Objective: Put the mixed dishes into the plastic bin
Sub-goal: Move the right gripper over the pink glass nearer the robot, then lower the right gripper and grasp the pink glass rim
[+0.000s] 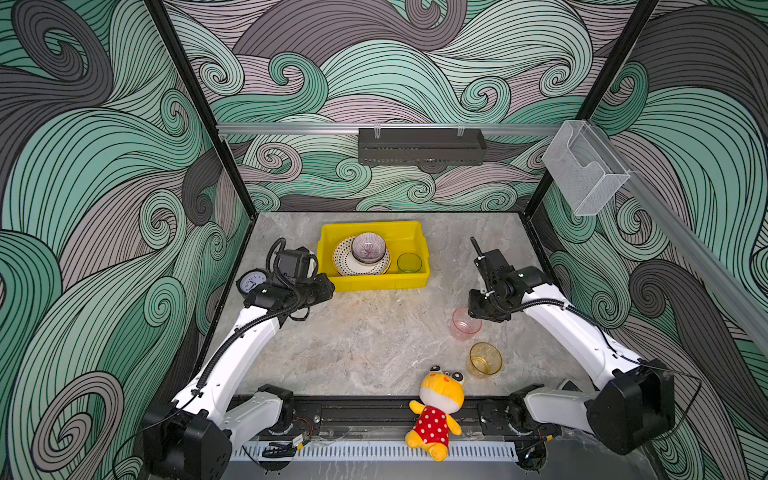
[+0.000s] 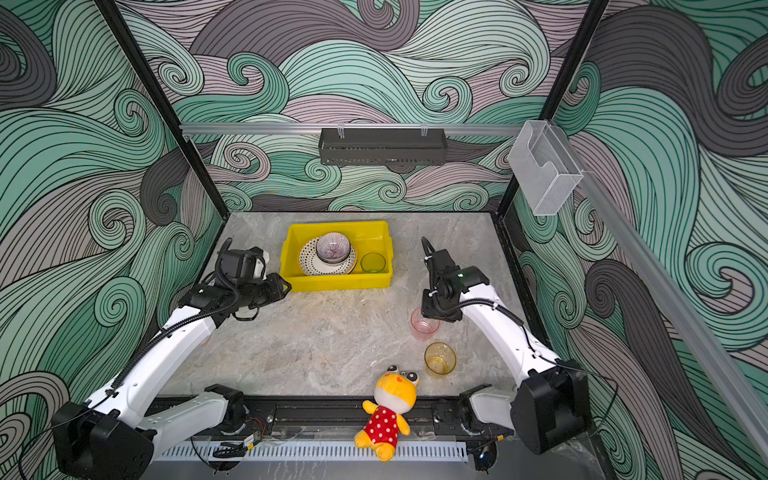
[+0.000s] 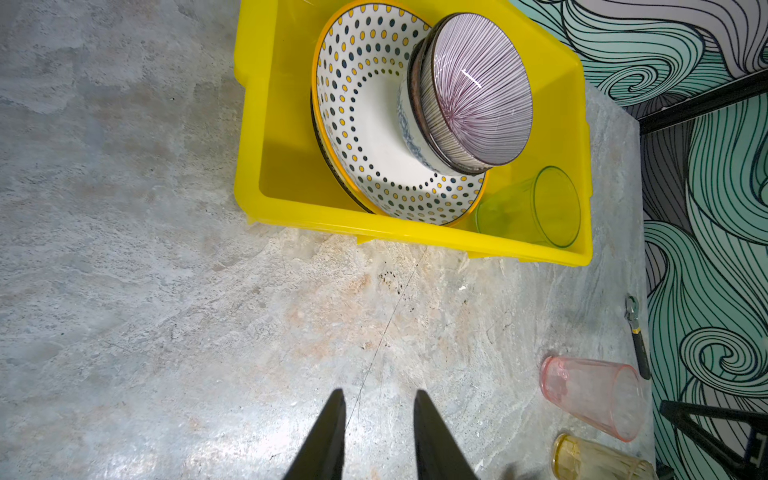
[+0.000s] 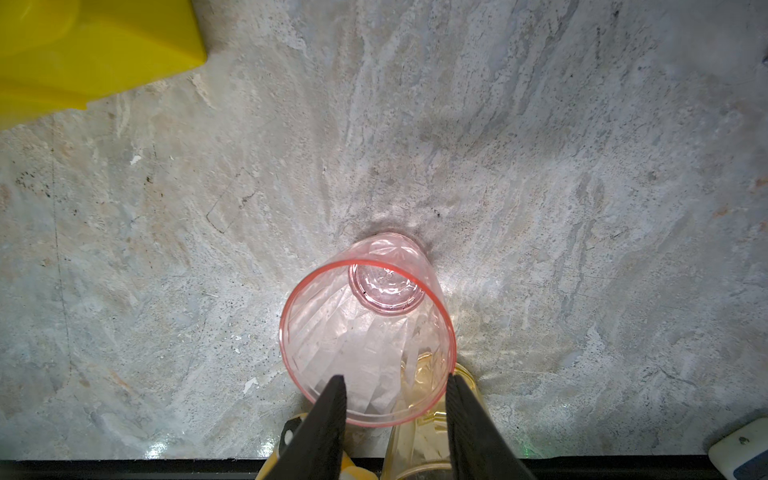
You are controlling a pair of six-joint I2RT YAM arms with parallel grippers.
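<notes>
Right pincer (image 4: 395, 378) hangs part-open over the pink cup (image 4: 365, 332), one finger above its mouth, one at its rim; left pincer (image 3: 379, 392) narrow, empty, beside the yellow bin (image 3: 282, 174).

In the upper centre of a top view, the bright yellow bin (image 1: 411, 235) holds a white plate (image 3: 361, 124) with an orange rim and navy and yellow dots, a lilac bowl (image 3: 478, 91) with fine radiating stripes, and a translucent green cup (image 1: 409, 262). At lower right, a translucent pink cup (image 1: 465, 325) and an amber cup (image 1: 485, 359) stand on the grey-beige marbled table (image 1: 353, 340).
</notes>
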